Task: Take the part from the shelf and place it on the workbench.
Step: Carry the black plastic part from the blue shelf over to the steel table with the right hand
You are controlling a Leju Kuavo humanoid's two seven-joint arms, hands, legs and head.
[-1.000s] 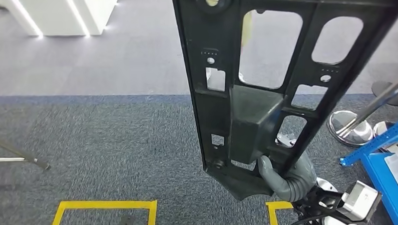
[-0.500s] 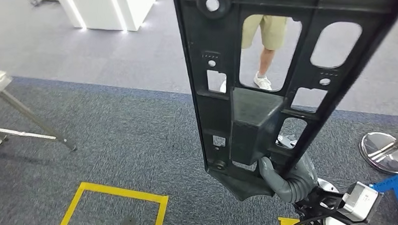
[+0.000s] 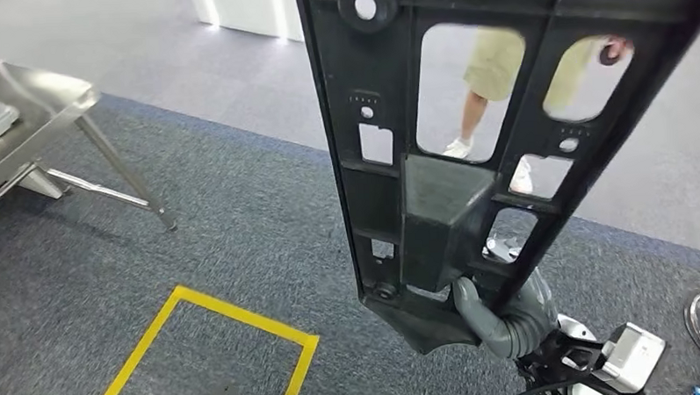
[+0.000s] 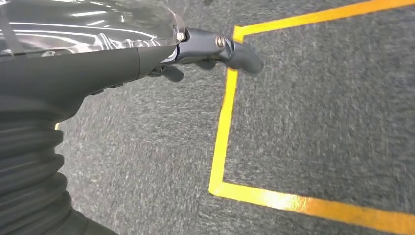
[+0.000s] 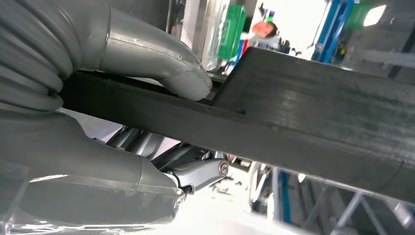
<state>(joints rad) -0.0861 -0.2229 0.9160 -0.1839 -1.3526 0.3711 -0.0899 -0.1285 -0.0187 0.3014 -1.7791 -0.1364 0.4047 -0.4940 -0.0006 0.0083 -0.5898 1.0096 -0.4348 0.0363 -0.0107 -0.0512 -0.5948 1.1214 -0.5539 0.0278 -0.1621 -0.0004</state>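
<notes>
Head view: right robot hand (image 3: 509, 315) gripping upright black matte perforated plastic part (image 3: 442, 159).

The part (image 3: 433, 159) is a big, flat, black plastic frame. It has lots of holes cut through it, some large with round corners, some small and square, plus a round hole near its top. A solid block sticks out in the middle. The part stands nearly upright, leaning a little. Its pointed bottom end sits between the thumb and the fingers (image 3: 509, 319) of the right hand (image 3: 504, 311), and the rest rises high above them.
</notes>
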